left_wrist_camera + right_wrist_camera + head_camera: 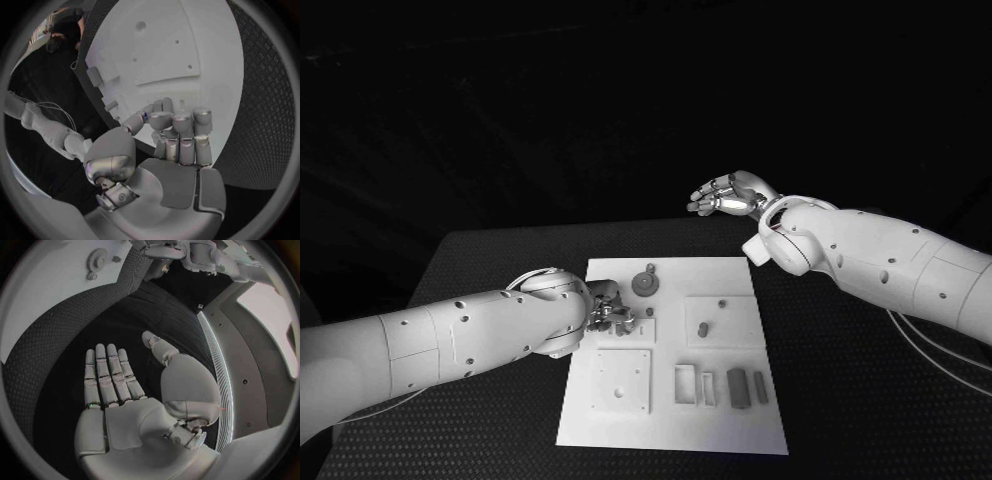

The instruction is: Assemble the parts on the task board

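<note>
The white task board [675, 420] lies in the middle of the black table. A gear part [645, 283] stands near its far end, and several narrow rectangular parts [737, 385] lie in a row near its front. My left hand [610, 308] rests over the board's left edge by a small square plate [635, 330]. In the left wrist view its fingers [181, 135] are curled in and the thumb meets a fingertip; whether a small piece is pinched there is unclear. My right hand [730, 197] hovers beyond the board's far right corner, its fingers [106, 372] straight and holding nothing.
A larger square plate [622, 380] and a second small plate with a part [705, 326] sit on the board. Black table [848, 400] lies bare on both sides of the board. In the right wrist view the gear [97, 260] and board [50, 290] lie far from that hand.
</note>
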You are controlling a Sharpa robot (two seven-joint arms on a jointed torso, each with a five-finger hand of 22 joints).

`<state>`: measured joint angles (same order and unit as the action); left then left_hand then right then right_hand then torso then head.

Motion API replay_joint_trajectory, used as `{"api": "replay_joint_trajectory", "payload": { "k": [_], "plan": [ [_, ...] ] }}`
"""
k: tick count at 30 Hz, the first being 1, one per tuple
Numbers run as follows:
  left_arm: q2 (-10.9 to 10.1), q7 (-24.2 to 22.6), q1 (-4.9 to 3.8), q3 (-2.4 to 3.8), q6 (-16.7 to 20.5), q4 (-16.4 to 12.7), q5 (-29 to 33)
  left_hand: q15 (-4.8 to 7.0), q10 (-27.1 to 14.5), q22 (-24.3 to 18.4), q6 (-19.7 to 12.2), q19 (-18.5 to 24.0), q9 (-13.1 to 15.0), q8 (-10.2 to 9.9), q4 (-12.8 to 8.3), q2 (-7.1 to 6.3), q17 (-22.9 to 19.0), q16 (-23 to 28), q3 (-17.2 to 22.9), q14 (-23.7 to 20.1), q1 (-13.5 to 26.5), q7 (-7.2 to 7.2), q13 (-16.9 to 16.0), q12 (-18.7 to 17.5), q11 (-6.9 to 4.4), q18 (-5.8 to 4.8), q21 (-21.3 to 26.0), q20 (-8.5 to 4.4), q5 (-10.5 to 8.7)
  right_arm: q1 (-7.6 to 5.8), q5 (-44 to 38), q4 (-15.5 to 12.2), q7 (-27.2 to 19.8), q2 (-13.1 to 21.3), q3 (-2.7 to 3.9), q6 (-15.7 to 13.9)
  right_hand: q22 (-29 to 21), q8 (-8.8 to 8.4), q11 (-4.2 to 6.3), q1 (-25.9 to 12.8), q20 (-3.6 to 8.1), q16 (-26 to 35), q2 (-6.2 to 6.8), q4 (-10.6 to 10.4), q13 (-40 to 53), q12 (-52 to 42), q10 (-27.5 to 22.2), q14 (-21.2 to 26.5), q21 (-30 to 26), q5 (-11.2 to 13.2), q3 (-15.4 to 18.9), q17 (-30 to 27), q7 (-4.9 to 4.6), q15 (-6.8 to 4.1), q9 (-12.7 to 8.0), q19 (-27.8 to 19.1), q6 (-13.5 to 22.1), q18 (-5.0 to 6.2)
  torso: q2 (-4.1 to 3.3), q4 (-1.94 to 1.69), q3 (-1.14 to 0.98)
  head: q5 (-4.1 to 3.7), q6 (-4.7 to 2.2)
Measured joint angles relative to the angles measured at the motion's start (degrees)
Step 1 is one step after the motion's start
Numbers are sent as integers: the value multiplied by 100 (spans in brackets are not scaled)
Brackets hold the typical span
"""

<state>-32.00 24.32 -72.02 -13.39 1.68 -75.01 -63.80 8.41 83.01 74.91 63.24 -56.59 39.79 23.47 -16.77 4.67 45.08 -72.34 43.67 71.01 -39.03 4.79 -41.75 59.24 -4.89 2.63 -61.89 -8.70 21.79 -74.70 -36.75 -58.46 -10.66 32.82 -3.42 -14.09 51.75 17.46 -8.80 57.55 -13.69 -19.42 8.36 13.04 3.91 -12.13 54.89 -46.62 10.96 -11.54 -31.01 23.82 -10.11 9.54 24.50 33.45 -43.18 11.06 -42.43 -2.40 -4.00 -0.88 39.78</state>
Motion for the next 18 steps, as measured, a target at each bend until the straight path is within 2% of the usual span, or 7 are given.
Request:
{"api": "replay_joint_trajectory", "payload": {
  "k": [13,18],
  "plan": [
    [25,3,-4,5,-45,46,35,9,0,-1,0,0,-15,12,-15,0,-39,-22,15,-7,0,0,20,0,0,0,-22,0,-144,4,0,7,1,-11,0,7,5,0,0,0,0,0,0,0,0,22,0,19,-11,0,0,-10,0,19,-5,0,0,0,0,1,1,-5,9],
    [28,-7,-6,7,-72,63,63,10,0,-1,0,0,-29,45,-15,71,-68,-47,15,-8,71,0,33,39,0,0,-22,0,-166,8,0,7,2,-11,0,9,6,0,0,23,0,0,-23,0,1,22,0,19,-11,0,0,-10,0,19,-5,0,0,0,0,2,0,-1,2]
  ]
}}
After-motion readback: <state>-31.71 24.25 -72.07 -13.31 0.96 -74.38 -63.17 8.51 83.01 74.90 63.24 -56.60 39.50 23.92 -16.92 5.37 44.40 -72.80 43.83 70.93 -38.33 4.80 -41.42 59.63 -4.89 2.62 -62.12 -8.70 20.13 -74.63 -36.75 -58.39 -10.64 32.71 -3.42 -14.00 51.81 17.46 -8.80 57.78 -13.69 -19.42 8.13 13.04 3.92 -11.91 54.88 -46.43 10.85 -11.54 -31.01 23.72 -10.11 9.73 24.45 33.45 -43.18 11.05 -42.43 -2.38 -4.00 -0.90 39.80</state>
